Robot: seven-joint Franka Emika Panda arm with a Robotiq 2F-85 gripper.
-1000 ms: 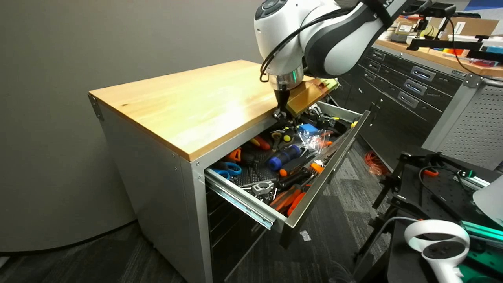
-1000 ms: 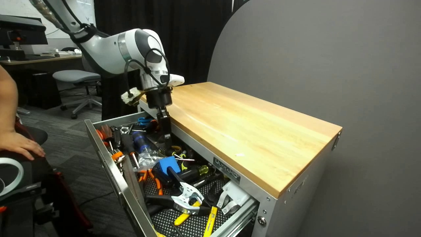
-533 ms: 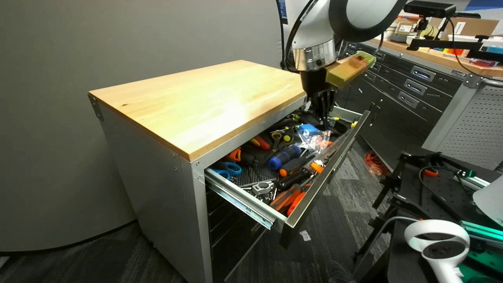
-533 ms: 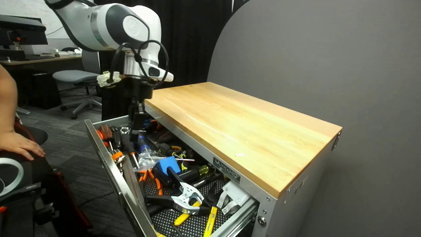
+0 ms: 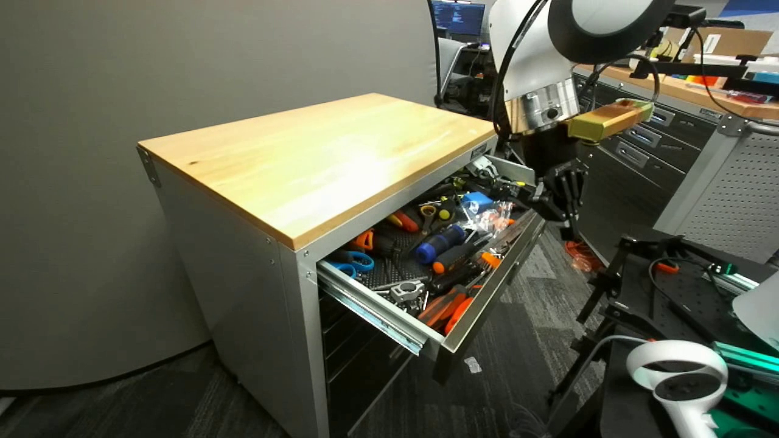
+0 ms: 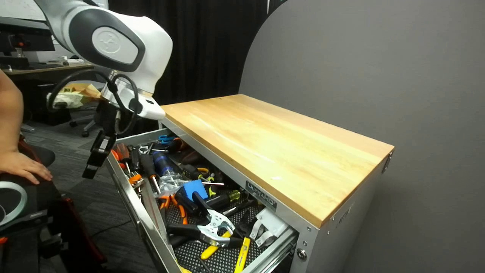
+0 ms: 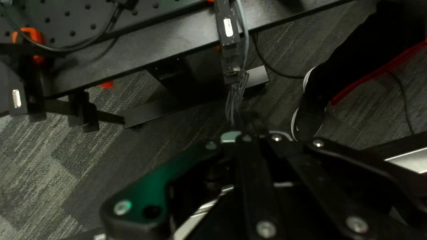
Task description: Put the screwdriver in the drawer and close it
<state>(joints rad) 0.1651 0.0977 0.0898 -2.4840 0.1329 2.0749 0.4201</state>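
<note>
The light-grey drawer (image 5: 485, 299) stands pulled out beneath the wood top in both exterior views and holds many loose tools. Its front panel (image 6: 141, 219) is apart from the cabinet. My gripper (image 5: 569, 224) is outside the drawer, just in front of its front panel, pointing down and tilted. It also shows in an exterior view (image 6: 90, 171), with its fingertips at about the height of the panel's top edge. In the wrist view the fingers (image 7: 249, 125) lie together, with nothing seen between them. I cannot pick out the small dark screwdriver among the tools.
The wood top (image 5: 316, 164) is above the drawer. A black cart (image 5: 657, 304) with a white controller (image 5: 678, 371) stands in front of the cabinet. A person's hand (image 6: 24, 168) rests nearby, and a shoe (image 7: 308, 113) is on the floor. A dark tool chest (image 5: 645, 146) stands behind.
My gripper has risen from low in the drawer by the wood top's edge, crossed over the tools and passed beyond the front panel, tilting. The drawer has not moved.
</note>
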